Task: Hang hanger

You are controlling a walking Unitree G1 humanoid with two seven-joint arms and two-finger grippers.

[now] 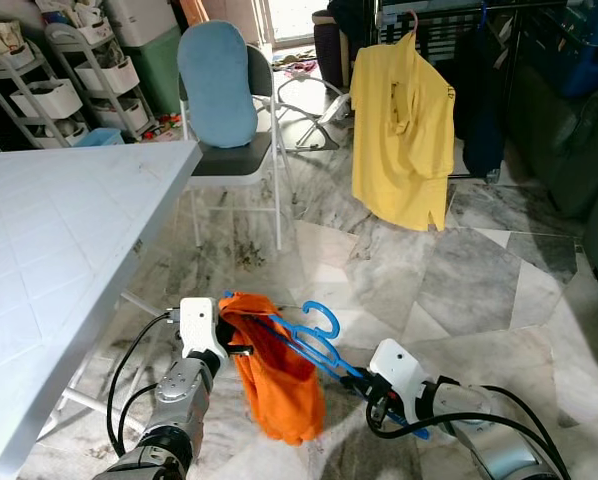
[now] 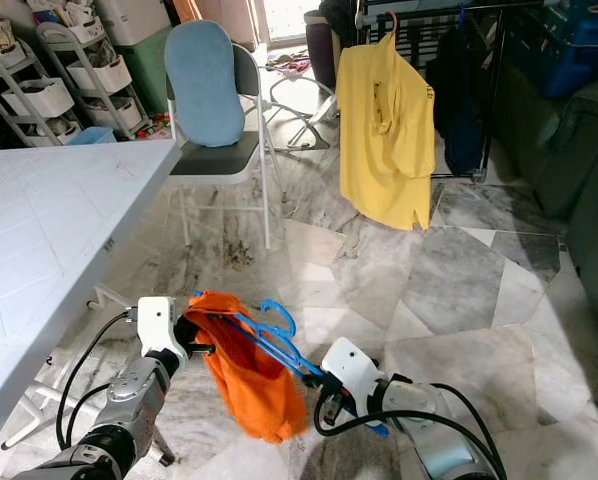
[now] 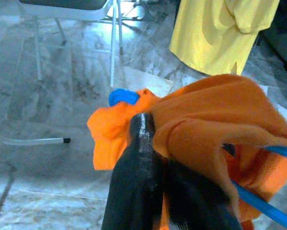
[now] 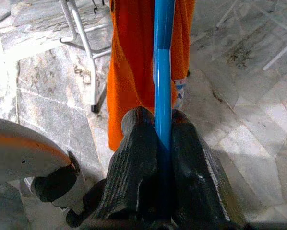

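R gripper (image 4: 163, 125) clamps blue hanger (image 1: 319, 345); L gripper (image 1: 231, 335) grips orange shirt (image 1: 279, 385).

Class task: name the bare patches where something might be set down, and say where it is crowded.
The white table top is bare. Open marble floor lies between the chair, the yellow shirt and the grippers. It is crowded where the left gripper and right gripper hold the orange shirt and blue hanger.

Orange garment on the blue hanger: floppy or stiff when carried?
Likely floppy: the orange garment sags in folds below the blue hanger. Probably light, bunching at the left end effector. The hanger looks rigid, pinched by the right end effector.
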